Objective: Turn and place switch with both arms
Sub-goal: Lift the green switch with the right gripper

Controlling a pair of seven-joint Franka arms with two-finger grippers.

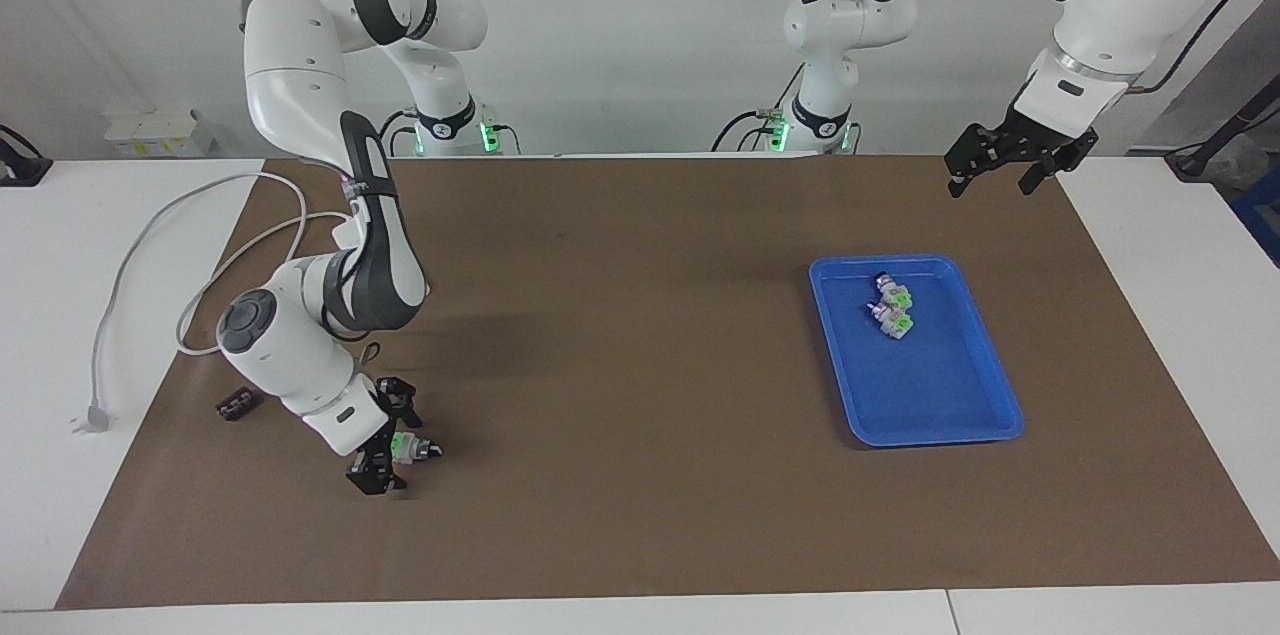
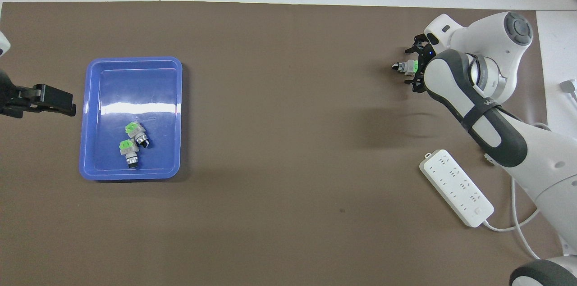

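Note:
A switch (image 1: 412,449) with a green label and black knob lies on its side on the brown mat near the right arm's end of the table; it also shows in the overhead view (image 2: 405,66). My right gripper (image 1: 385,440) is down at the mat, its fingers spread wide with the switch between them; in the overhead view the right gripper (image 2: 413,65) is partly hidden by its arm. My left gripper (image 1: 996,179) is open and empty, raised beside the blue tray (image 1: 935,405), and waits there; the left gripper also shows in the overhead view (image 2: 49,99).
Two more switches (image 2: 135,131) (image 2: 128,151) lie in the blue tray (image 2: 112,74), at the end nearer to the robots. A white power strip (image 2: 455,187) and its cable (image 1: 150,235) lie by the right arm. A small black ribbed piece (image 1: 237,404) lies on the mat's edge.

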